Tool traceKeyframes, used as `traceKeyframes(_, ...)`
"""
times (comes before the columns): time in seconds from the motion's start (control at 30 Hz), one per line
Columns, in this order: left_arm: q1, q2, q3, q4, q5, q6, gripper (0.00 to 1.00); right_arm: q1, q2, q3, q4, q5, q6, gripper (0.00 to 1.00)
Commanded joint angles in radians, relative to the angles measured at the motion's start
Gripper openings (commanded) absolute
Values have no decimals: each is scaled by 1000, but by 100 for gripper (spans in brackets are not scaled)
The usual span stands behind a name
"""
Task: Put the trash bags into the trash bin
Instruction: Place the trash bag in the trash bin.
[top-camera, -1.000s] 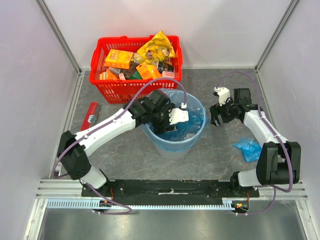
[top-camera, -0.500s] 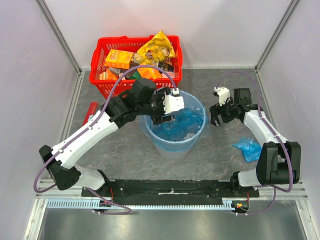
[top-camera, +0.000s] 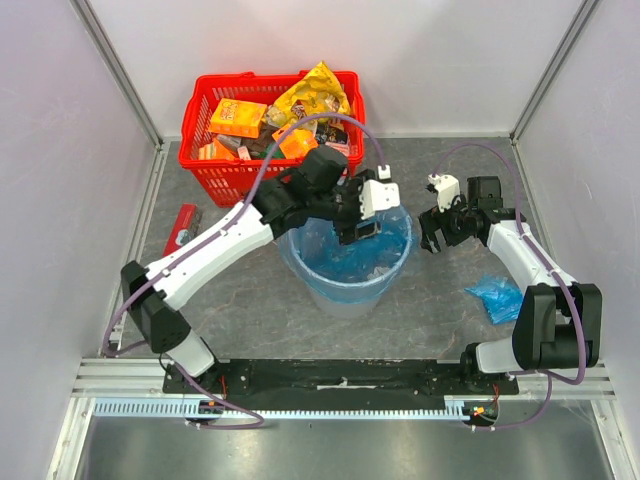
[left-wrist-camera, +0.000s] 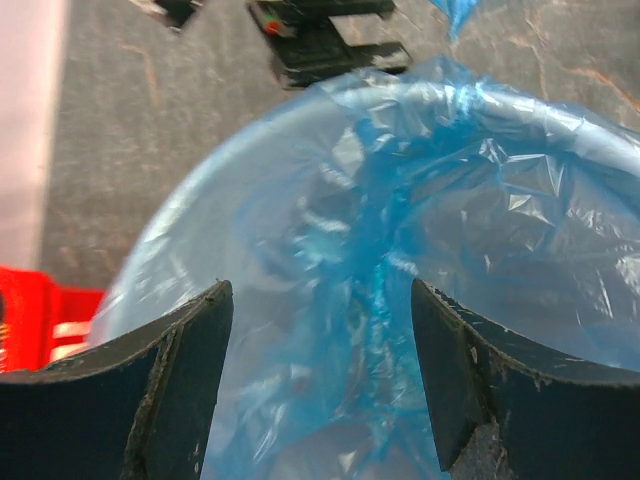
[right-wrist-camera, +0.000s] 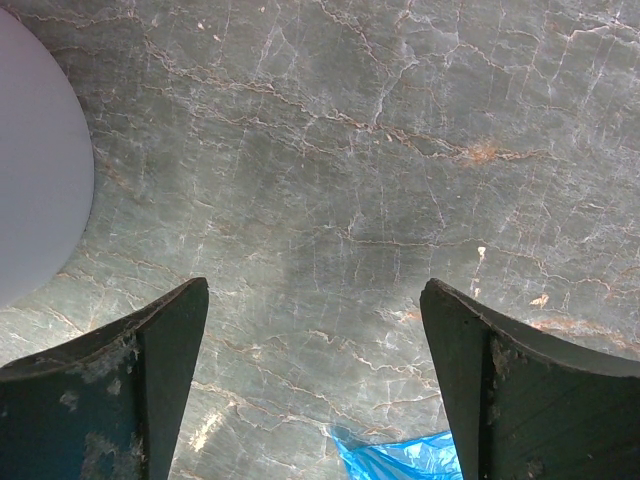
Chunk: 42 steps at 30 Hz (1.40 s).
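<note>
The light-grey trash bin (top-camera: 303, 268) stands mid-table, and a blue trash bag (top-camera: 352, 262) lines it, folded over the rim. My left gripper (top-camera: 361, 232) hovers over the bin's far rim, open and empty. In the left wrist view its fingers (left-wrist-camera: 190, 380) frame the crinkled blue film (left-wrist-camera: 385, 270) inside the bin (left-wrist-camera: 440, 95). A second, bundled trash bag (top-camera: 497, 297) lies on the table at the right. My right gripper (top-camera: 432, 240) hangs open over bare table right of the bin. Only a corner of that bundle (right-wrist-camera: 400, 462) shows low in the right wrist view.
A red mesh basket (top-camera: 262, 182) full of groceries, with a yellow snack packet (top-camera: 318, 92) on top, stands just behind the bin. A flat red packet (top-camera: 183, 228) lies at the left. White walls close the table on three sides.
My left arm has risen out of the bin and swung right and back over the far rim, jaws still open and empty. The right arm and the bundle have not moved.
</note>
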Motion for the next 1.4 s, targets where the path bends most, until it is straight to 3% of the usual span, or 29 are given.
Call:
traceKeyframes(0.0,-27,40,-25,5,63,-42,78,-4,-8,36,2,-14,-8,95)
traceKeyframes(0.5,-40,125,-258,151,-12,-37,76,-36,-97,28,24,-46,0,98)
traceKeyframes(0.9,-41,145,-261,171,-32,-28,80,-79,-232,-12,85,-48,32,98)
traceKeyframes(1.37,-40,-56,-197,114,-35,-28,85,-89,-307,-45,118,-117,57,98)
